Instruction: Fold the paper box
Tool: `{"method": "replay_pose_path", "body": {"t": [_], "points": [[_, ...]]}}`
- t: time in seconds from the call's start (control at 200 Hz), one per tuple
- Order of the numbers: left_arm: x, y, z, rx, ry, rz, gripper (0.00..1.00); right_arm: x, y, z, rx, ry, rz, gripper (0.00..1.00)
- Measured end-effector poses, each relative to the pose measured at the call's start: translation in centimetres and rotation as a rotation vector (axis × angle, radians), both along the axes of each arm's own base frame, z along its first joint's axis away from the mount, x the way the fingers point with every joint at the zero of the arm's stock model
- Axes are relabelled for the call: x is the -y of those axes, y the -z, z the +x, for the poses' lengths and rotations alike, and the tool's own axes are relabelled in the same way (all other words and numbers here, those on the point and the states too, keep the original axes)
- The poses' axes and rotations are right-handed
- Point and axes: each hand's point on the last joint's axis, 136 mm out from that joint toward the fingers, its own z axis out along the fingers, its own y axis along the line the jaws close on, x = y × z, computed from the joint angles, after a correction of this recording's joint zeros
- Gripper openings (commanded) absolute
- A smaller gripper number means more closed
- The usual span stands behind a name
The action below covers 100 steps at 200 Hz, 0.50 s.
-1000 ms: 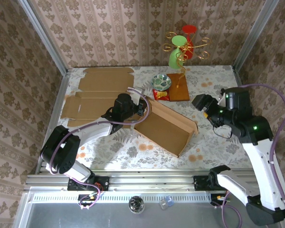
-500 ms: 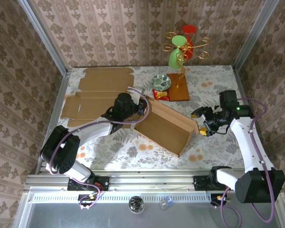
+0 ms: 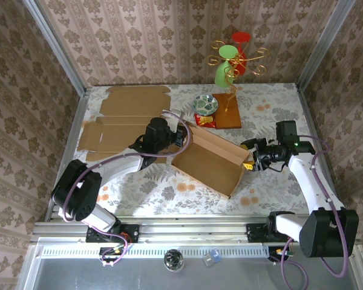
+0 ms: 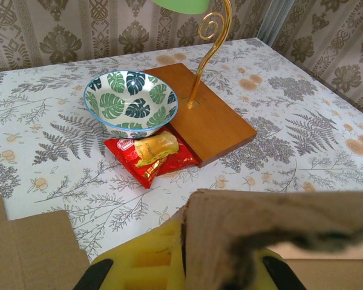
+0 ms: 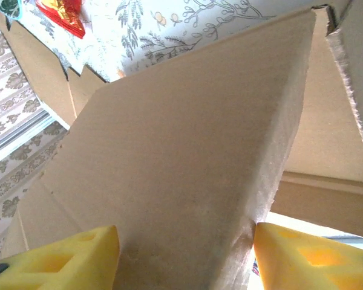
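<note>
One paper box [image 3: 209, 162]: sat half-folded, middle of worktop [image 3: 139, 187].
Left jaws: clamped shut on its left wall.
Right jaws: stood apart, straddling its right flap.

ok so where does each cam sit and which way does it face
Top external: above and behind the bases, looking down at the table; both arms, left gripper and right gripper at either end of the box.
Left wrist: on that arm, faces over a box flap clamped in its yellow pads toward bowl, packet and stand.
Right wrist: on that arm, close on a box panel between its spread yellow pads.
Shared: box in all three; bowl and packet in top and left wrist.
</note>
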Motion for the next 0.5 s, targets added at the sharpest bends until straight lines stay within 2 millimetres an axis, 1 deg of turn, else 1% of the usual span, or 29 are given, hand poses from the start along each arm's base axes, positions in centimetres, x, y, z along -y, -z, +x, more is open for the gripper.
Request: {"method": "replay_pose_path", "body": {"t": [0.195, 0.37, 0.5], "points": [[0.0, 0.0, 0.0, -0.007, 0.0, -0.008, 0.0, 0.0, 0.6, 0.3, -0.014, -0.007, -0.004, 0.53], [0.1, 0.2, -0.3, -0.025, 0.003, -0.03, 0.1, 0.0, 0.7, 0.3, 0.021, -0.049, -0.036, 0.47], [-0.2, 1.4, -1.1, -0.07, 0.006, -0.036, 0.12, 0.0, 1.1, -0.1, 0.048, -0.087, -0.083, 0.47]]}}
